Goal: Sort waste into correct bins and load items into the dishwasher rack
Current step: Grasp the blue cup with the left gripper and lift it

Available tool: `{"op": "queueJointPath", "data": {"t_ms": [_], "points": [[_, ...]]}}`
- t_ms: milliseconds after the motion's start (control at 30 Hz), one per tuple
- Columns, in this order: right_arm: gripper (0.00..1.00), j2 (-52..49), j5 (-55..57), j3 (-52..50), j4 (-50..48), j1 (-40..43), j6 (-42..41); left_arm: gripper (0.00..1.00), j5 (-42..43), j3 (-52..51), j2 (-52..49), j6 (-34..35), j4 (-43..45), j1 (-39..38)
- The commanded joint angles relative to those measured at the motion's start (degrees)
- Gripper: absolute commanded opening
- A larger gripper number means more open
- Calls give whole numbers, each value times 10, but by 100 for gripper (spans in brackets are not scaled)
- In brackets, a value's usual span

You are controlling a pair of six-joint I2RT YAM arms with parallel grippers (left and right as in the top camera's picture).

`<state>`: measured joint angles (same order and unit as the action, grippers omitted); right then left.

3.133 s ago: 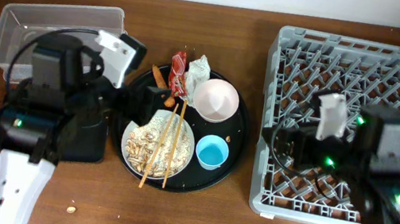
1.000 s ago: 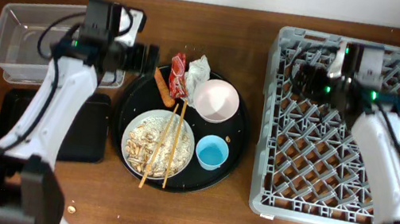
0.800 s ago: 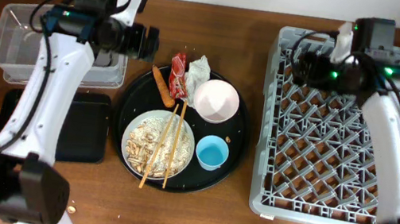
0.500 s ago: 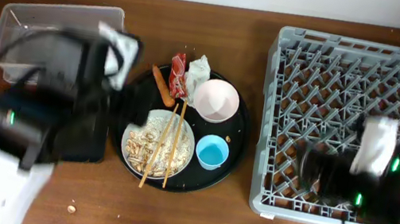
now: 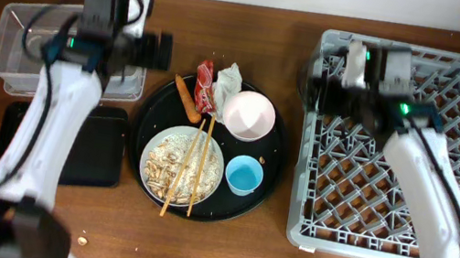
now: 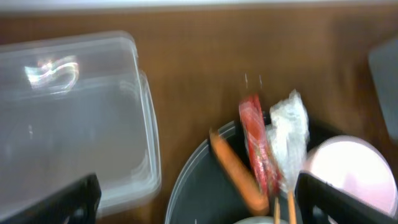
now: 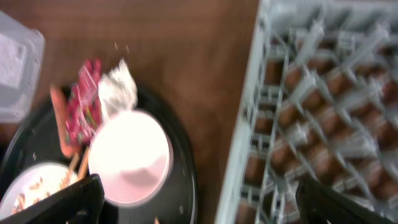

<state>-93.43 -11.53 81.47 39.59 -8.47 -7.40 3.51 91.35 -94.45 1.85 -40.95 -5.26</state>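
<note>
A white bowl (image 5: 249, 115), a light-blue cup (image 5: 244, 176) and a white plate (image 5: 162, 151) of beige scraps (image 5: 169, 173) sit on a round black tray. Wooden chopsticks (image 5: 200, 157) lie across the plate. An orange carrot stick (image 5: 185, 93), a red-and-white wrapper (image 5: 205, 86) and a white tissue (image 5: 229, 80) lie at the tray's back. My left gripper (image 5: 161, 50) hovers open and empty between the clear tub (image 5: 19, 26) and the tray. Its view shows the carrot stick (image 6: 236, 171), wrapper (image 6: 255, 140) and tissue (image 6: 287, 121). My right gripper (image 5: 313, 91) is open and empty at the grey rack's (image 5: 401, 221) left edge, near the bowl (image 7: 130, 158).
The round black tray (image 5: 270, 158) sits between the bins and the rack. The shallow black tray (image 5: 96, 159) lies in front of the clear tub, partly under my left arm. A small crumb (image 5: 83, 240) lies on the wooden table near the front edge.
Both arms have swung toward the back and come lower. The left now points at the tray's back, the right at the rack's left edge. The objects have not moved.
</note>
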Motion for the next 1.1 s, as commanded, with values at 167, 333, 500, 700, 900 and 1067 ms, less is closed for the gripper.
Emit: {"op": "queueJointPath", "data": {"t_ms": [167, 333, 500, 700, 900, 1067], "points": [[98, 81, -3, 306, 334, -25, 24, 99, 32, 367, -26, -25, -379, 2], [98, 280, 195, 190, 449, -240, -137, 99, -9, 288, 99, 3, -514, -96], [98, 327, 147, -167, 235, -303, -192, 99, -104, -138, 338, 157, -269, -135], [98, 98, 145, -158, 110, -284, -174, 99, 79, -179, 241, 46, -204, -46], [98, 312, 91, -150, 190, -45, -169, 80, 118, -179, 52, -13, -167, -224], [98, 306, 92, -150, 211, -42, -169, 73, 117, -179, -35, -13, -98, -302]]}}
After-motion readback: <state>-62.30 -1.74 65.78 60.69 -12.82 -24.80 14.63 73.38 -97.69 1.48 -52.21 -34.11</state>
